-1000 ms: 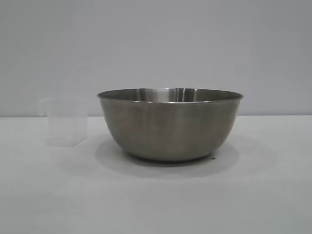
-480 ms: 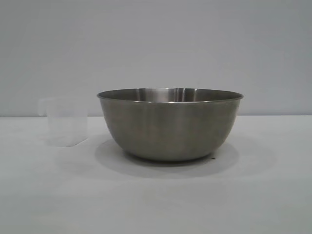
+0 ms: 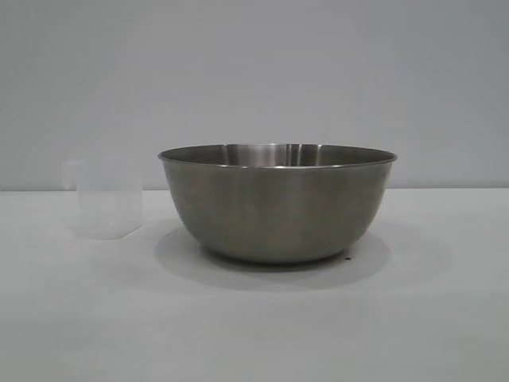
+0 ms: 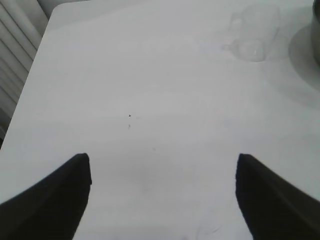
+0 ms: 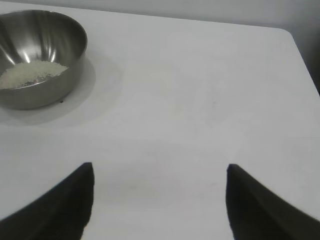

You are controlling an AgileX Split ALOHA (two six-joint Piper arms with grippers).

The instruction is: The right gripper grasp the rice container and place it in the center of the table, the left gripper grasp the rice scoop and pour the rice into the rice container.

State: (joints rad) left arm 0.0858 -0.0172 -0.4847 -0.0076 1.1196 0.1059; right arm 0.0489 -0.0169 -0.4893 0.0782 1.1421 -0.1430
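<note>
Well apart from the spread-fingered left gripper [image 4: 162, 195], the rice scoop [image 4: 255, 32] stands upright beside the rice container [image 3: 277, 203].

The left hand [image 4: 164, 192] shows only in its own wrist view: two black, tapered fingers [image 4: 55, 200] spread wide apart, with nothing between them, hanging above bare tabletop [image 4: 150, 100] and touching nothing. The right hand [image 5: 159, 200] shows only in its own wrist view, in much the same pose: its two dark, pointed fingers [image 5: 260, 205] stand far apart, empty, above the tabletop with no contact. Neither arm nor hand appears in the exterior view. Of both arms, only the fingers are in sight; wrists and links lie outside every view.
</note>
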